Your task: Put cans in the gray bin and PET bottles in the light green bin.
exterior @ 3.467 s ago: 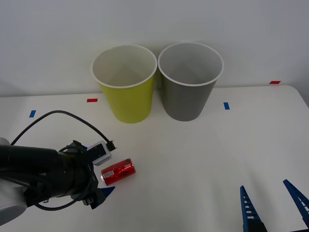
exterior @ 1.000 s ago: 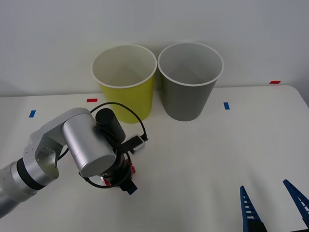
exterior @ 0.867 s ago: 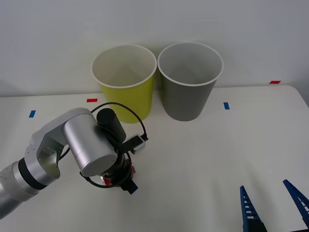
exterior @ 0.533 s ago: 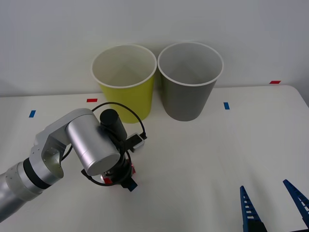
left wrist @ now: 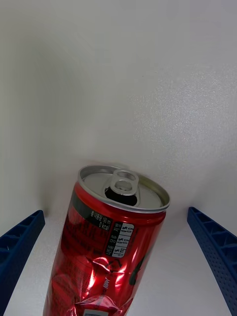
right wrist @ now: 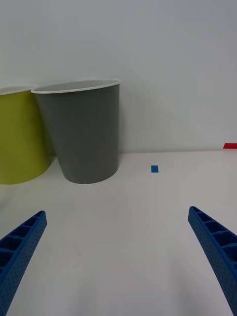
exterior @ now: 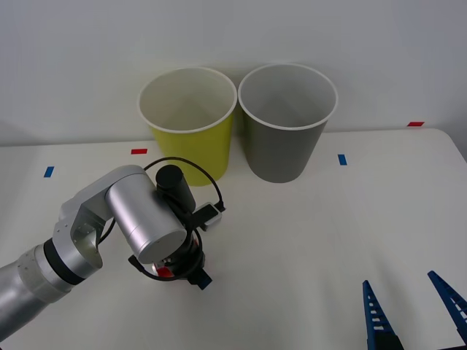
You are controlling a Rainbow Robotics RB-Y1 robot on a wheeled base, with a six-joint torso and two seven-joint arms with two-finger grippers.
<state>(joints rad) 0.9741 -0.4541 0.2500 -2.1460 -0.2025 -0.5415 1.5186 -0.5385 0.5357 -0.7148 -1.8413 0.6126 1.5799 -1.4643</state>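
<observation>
Red can [left wrist: 106, 247], silver top end with pull tab, lying on the white desk [exterior: 306, 233] between the spread blue ribbed fingers [left wrist: 217, 256] of the left claw [left wrist: 116, 266]; fingers wide apart, clear of the can on both sides, nothing gripped. Dented, crumpled skin low on the can body; white label patch with small print just under the top rim. In the front view, left claw [exterior: 186, 273] pointed down at the desk under the silver and black wrist, near the robot's left front part of the desk; a sliver of red [exterior: 165, 271] visible beneath the wrist, one blue fingertip [exterior: 205, 281] showing beside it.

Light green bin [exterior: 191, 127] and gray bin [exterior: 286, 124] upright at the far side of the desk, side by side, rims nearly touching, green on the robot's left; both with white rims and pale insides. Can well apart from both bins, nearer the green one.

Right claw [right wrist: 118, 261] raised over the near right part of the desk, blue fingers [right wrist: 217, 252] spread wide, holding nothing; also at the lower edge of the front view [exterior: 412, 313]. Small blue [exterior: 341, 159] and red [exterior: 139, 152] tape marks scattered on the desk.
</observation>
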